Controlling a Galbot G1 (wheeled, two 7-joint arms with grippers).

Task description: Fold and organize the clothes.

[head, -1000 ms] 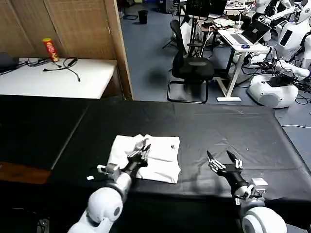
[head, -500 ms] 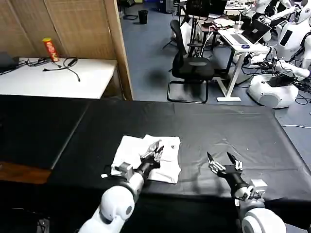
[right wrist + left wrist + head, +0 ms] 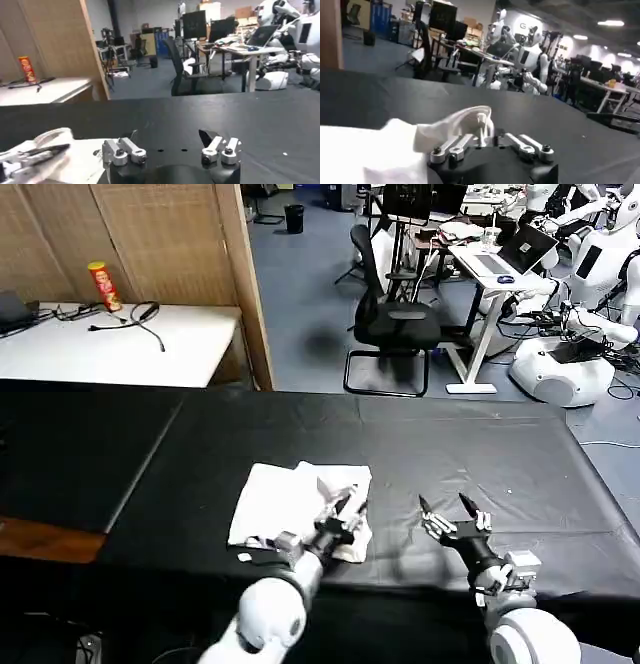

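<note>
Left gripper (image 3: 350,506) dragged T-shirt (image 3: 285,502) edge rightward.

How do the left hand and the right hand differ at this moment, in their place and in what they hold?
The left hand is over the right edge of the folded white T-shirt, shut on a fold of its cloth; the right hand is over bare black table covering, beside the shirt. The left hand grips fabric, seen bunched between its fingers in the left wrist view; the right hand is open and holds nothing. Both are low near the table's front edge.
</note>
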